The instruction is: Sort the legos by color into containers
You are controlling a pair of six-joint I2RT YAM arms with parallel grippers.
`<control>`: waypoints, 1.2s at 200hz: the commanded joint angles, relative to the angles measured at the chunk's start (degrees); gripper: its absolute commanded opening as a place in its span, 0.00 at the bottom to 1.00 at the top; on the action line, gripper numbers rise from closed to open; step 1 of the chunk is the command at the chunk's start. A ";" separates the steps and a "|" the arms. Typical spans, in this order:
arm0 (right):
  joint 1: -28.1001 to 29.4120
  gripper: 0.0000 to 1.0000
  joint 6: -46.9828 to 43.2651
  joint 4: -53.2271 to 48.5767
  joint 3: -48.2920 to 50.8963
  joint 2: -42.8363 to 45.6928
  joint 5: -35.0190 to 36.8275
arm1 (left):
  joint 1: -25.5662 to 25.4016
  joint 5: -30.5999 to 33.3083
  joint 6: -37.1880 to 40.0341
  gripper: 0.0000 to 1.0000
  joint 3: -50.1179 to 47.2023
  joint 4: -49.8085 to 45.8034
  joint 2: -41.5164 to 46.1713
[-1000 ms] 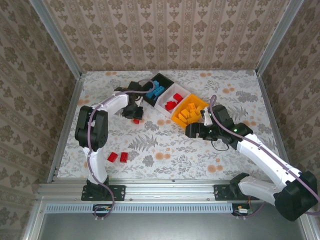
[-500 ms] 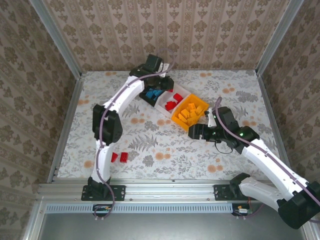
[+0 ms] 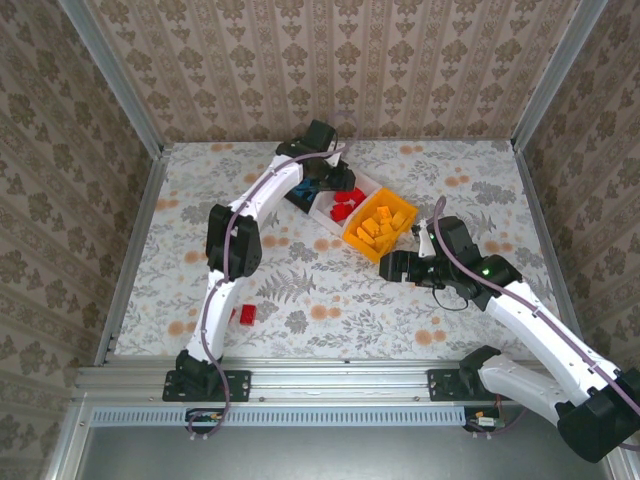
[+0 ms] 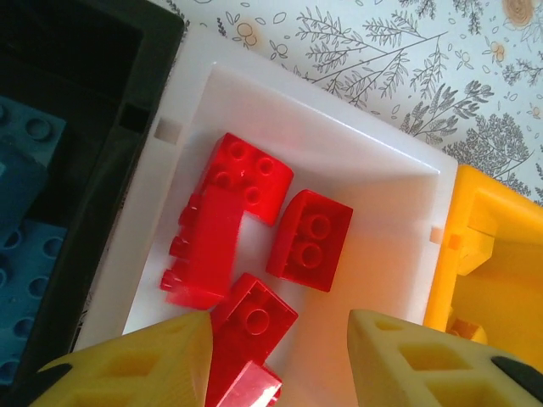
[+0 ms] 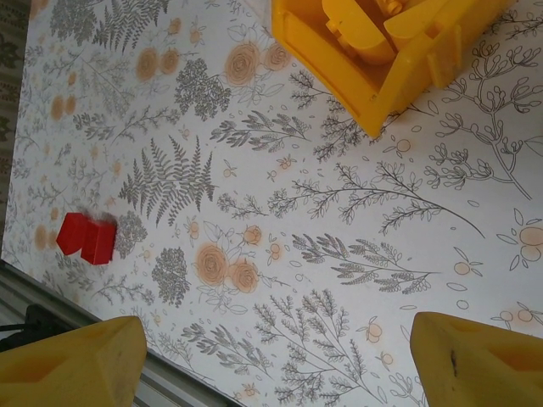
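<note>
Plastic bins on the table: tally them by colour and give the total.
Black open-topped rectangular plastic bin: 1
White open-topped rectangular plastic bin: 1
Orange open-topped rectangular plastic bin: 1
Total: 3

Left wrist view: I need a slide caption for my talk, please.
Open left gripper above white bin of red legos, flanked by black bin and orange bin.
</note>
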State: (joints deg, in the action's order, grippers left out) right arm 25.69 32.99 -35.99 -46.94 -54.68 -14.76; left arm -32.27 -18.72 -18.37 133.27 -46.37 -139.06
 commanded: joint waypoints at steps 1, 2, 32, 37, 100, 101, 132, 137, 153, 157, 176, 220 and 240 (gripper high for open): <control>-0.29 0.83 -0.47 -0.80 0.62 0.54 0.99 | -0.16 1.05 1.08 0.48 1.44 -1.87 2.28; -0.29 0.83 -0.47 -0.83 0.55 0.49 0.97 | -0.12 1.10 1.07 0.48 1.41 -1.83 2.29; -0.29 0.83 -0.38 -0.93 0.44 0.44 0.88 | -0.09 1.14 1.23 0.49 0.94 -1.62 2.88; -0.29 0.83 -0.29 -0.93 0.51 0.40 0.87 | -0.07 1.06 1.23 0.49 0.94 -1.51 2.98; -0.25 0.83 -0.12 0.10 0.80 -0.21 0.02 | -0.07 0.60 1.01 0.49 -4.31 1.01 10.12; -0.28 0.83 -0.08 0.23 0.82 -0.31 -0.08 | -0.07 0.65 1.03 0.50 -4.50 1.02 10.39; -0.29 0.84 -0.15 2.14 0.04 -2.54 -1.94 | 0.27 1.82 2.23 0.50 -13.73 2.65 19.97; -0.29 0.83 -0.24 2.46 -0.27 -3.06 -2.39 | 0.47 2.08 2.41 0.50 -15.82 2.98 22.12; -0.28 0.83 -0.47 3.89 -1.29 -5.52 -4.10 | 1.43 2.30 2.64 0.50 -24.43 4.38 29.32; -0.29 0.83 -0.47 4.35 -1.52 -6.30 -4.70 | 1.77 2.35 2.66 0.50 -26.69 4.67 31.16; 0.12 0.84 -0.31 7.36 -2.88 -10.36 -7.45 | 3.82 2.46 1.62 0.51 -37.57 5.55 40.16; 6.38 0.84 -1.20 10.53 -9.75 -22.05 -8.75 | 10.66 3.37 -1.59 0.53 -59.56 4.86 61.77; 11.62 0.84 -2.17 10.47 -14.95 -30.05 -8.50 | 13.41 4.32 -2.18 0.54 -64.96 2.09 70.10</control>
State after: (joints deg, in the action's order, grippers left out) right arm 32.40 32.75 -27.64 -56.07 -77.65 -21.47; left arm -21.10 -15.81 -18.63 73.21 -41.47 -77.28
